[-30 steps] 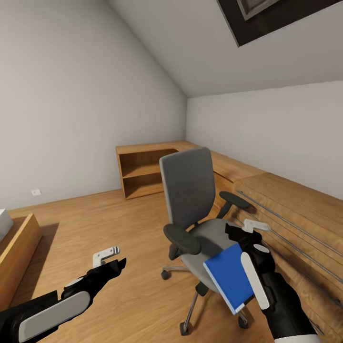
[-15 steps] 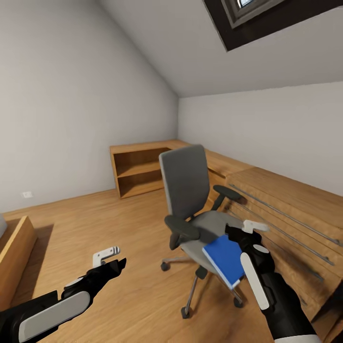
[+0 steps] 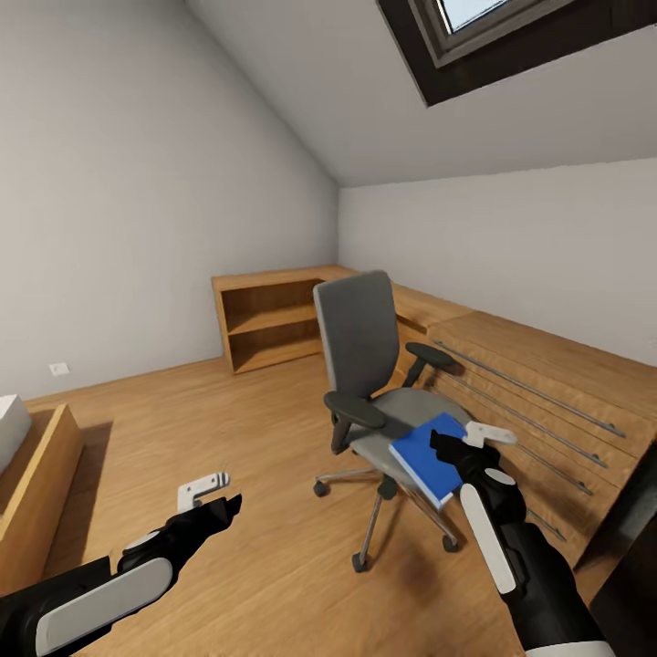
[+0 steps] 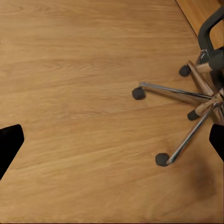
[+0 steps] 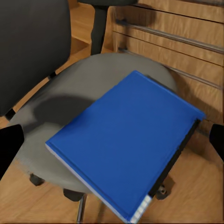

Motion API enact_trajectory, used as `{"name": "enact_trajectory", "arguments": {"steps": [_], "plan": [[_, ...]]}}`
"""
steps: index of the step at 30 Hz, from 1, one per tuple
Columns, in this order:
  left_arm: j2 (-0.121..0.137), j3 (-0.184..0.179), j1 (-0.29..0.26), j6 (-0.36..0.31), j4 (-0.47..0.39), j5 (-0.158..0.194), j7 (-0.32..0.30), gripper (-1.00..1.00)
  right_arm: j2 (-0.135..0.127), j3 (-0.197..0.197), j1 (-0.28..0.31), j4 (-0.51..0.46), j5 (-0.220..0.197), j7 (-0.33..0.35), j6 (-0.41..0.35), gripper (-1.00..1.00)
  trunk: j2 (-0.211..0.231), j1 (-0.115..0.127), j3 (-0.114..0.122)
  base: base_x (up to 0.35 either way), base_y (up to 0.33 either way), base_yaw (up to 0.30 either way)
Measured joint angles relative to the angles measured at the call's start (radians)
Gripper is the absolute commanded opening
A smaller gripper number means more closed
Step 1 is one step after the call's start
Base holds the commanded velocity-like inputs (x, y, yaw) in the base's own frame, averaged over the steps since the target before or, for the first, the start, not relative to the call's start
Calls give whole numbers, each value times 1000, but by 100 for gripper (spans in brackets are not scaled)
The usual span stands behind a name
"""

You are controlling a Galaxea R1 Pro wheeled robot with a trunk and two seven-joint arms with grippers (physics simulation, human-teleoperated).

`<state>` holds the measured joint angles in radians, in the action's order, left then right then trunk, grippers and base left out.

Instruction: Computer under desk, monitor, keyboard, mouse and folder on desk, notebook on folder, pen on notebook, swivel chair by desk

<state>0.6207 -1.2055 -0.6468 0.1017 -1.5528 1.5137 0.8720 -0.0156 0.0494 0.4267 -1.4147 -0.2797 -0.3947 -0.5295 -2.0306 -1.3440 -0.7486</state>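
Right gripper [image 3: 464, 444] nears folder [image 3: 427, 456] above swivel chair [image 3: 365, 342], beside wooden drawers [image 3: 538, 401].

Folder [image 5: 123, 149]: bright blue, flat, laid on the seat, overhanging its front edge.
Swivel chair [image 3: 365, 342]: grey, upright on wood floor.

light: bright, even daylight from dark-framed skylight [image 3: 511, 36] at 1 o'clock | shadows: soft, on warm wood plank floor [image 3: 255, 474] | focus: sharp render, no glare or blur
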Motion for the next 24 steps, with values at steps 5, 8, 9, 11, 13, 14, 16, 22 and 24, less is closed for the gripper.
{"name": "enact_trajectory", "arguments": {"steps": [5, 8, 9, 11, 13, 14, 16, 22, 24], "plan": [[0, 1, 0, 0, -30, -1, -3, 100, -2, -2, -1, 1, -49, 2, 5, 100, 0, 1, 0, -76, 1, 0], [0, 1, 0, 0, -43, -1, -3, 100, -5, -7, -1, 2, -101, 3, 5, 100, -21, -11, -9, -7, 0, 0], [0, 1, 0, 0, -44, -1, -3, 100, -5, -11, 0, 2, -115, 3, 5, 100, -28, -15, -12, -4, 0, 0], [0, 2, 0, 0, -46, -1, -3, 100, -6, -24, 0, 3, -144, 3, 5, 100, -42, -22, -19, -3, 0, 0], [0, 3, 0, 0, -47, -2, -3, 100, -8, -52, -1, 4, -194, 2, 7, 100, -56, -30, -25, -1, 0, 0], [0, 3, 0, 0, -48, -2, -2, 100, -8, -64, -1, 4, -213, 2, 7, 100, -63, -34, -28, -1, 0, 0], [0, 4, 0, 0, -48, -2, -2, 100, -8, -88, -1, 9, -255, 3, 8, 100, -77, -42, -34, 0, 0, 0], [0, 4, 0, 0, -49, -2, 0, 100, -14, -252, -1, 55, -429, 6, 4, 100, -119, -65, -53, 0, 0, 0], [0, 4, 0, 0, -49, -2, 1, 100, -14, -296, -1, 60, -453, 7, 2, 100, -133, -72, -59, 0, 0, 0]]}}
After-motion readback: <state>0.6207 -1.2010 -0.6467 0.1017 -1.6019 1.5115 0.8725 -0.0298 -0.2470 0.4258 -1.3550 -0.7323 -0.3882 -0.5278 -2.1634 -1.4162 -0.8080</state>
